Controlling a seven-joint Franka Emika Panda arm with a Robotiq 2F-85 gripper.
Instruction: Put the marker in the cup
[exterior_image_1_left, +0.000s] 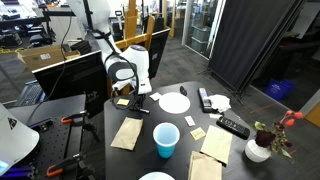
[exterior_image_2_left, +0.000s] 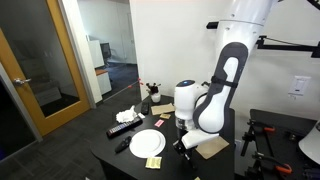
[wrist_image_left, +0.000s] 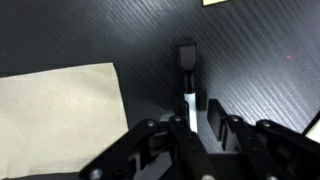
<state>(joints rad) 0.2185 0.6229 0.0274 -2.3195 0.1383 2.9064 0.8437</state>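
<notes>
Little of the task is done, it seems. The marker (wrist_image_left: 187, 72) lies on the bench (wrist_image_left: 270, 90), left of the cup (exterior_image_1_left: 166, 139) and beyond it, not yet lifted. The tool (wrist_image_left: 196, 112) is down over the marker with jaws narrow at either side; whether they grip it I cannot tell. The marker is a slim dark stick with a pale band, and the bench is dark and finely ribbed. The cup is smooth blue plastic, round-rimmed and upright.
</notes>
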